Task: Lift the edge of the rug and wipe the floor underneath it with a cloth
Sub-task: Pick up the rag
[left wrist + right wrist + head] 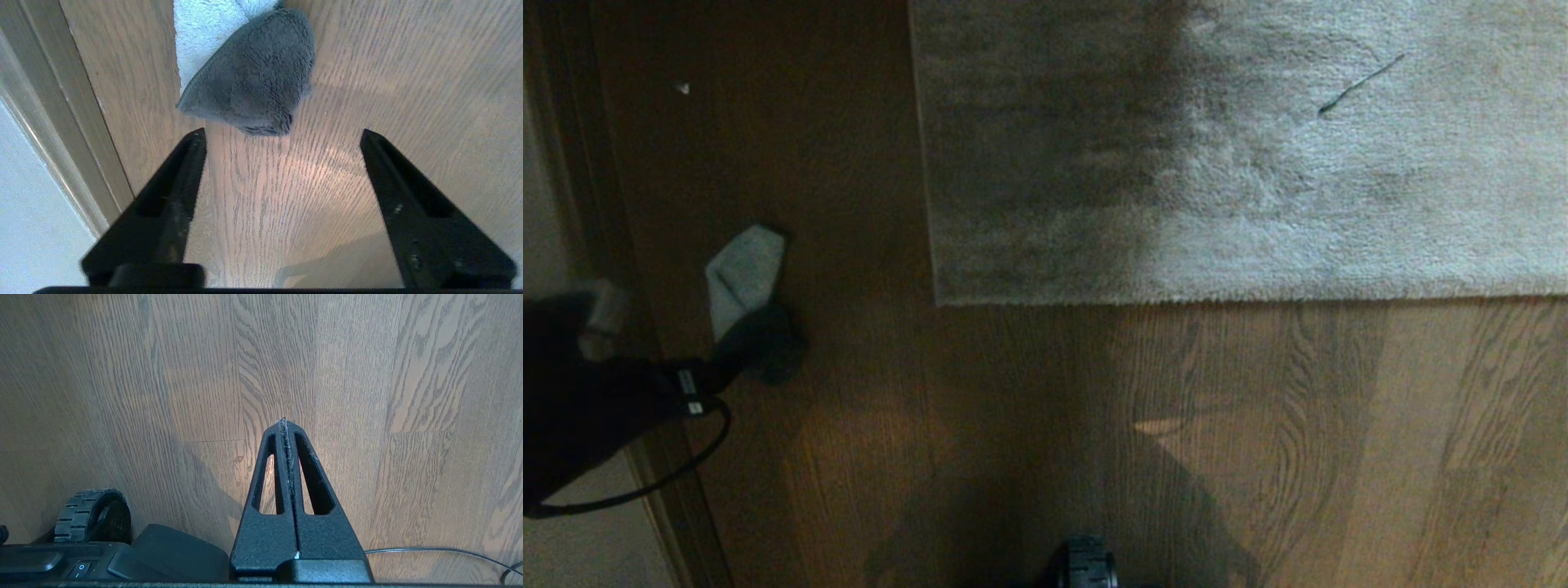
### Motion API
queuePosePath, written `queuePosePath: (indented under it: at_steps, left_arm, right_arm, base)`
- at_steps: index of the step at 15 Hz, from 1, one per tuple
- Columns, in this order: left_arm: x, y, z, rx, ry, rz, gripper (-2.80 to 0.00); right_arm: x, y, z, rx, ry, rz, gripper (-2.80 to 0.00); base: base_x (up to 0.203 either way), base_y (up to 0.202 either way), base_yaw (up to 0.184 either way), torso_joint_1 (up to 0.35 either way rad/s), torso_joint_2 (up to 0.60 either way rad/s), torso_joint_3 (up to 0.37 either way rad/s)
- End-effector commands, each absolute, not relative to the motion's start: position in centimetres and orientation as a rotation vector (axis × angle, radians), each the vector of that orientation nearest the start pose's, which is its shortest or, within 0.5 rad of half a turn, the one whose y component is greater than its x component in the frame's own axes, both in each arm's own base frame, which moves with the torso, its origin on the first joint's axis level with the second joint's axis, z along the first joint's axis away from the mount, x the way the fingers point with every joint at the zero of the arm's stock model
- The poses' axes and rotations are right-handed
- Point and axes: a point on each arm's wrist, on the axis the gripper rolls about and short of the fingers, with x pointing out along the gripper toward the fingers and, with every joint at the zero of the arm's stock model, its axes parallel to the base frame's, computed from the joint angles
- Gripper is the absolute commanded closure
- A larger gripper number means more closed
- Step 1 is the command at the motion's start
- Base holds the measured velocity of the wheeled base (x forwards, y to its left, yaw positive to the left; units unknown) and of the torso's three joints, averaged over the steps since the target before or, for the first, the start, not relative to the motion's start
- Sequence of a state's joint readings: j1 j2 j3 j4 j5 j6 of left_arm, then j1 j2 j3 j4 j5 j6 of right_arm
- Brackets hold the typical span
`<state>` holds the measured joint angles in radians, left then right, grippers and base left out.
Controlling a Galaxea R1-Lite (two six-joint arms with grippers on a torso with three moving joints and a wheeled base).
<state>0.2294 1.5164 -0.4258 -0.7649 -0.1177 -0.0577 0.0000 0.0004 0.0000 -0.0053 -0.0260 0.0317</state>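
The small pale grey cloth (742, 273) lies crumpled on the brown wood floor (1013, 425), left of the rug. My left gripper (739, 359) hovers low at the cloth's near end. In the left wrist view it (282, 131) is open, with only bare floor (261, 204) between its fingers, and the cloth (249, 81) sits just past the fingertips. The rug edge (1176, 298) lies flat across the upper part of the head view, its corner (939, 300) toward the cloth. My right gripper (284, 420) is shut on nothing, parked over floor (163, 375) beside the base.
A door threshold and pale wall (572, 163) run along the left, close to the cloth and the left arm. A base wheel (92, 516) and a thin cable (429, 550) are near the right gripper. A dark strand (1360, 84) lies on the rug.
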Motion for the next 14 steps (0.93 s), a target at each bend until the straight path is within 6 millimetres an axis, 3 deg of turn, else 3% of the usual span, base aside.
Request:
queuePosePath:
  at_steps: [1,14]
  left_arm:
    - [23.0,5.1,14.6,-0.114,0.318,0.12,-2.8]
    - [26.7,5.9,13.1,-0.104,0.254,0.111,-2.8]
  right_arm:
    - [-2.3,-0.1,7.6,0.032,-0.007,-0.026,0.0]
    - [-2.3,-0.1,7.6,0.032,-0.007,-0.026,0.0]
  base:
    - [0.0,0.0,0.0,0.0,0.0,0.0]
    - [0.0,0.0,0.0,0.0,0.0,0.0]
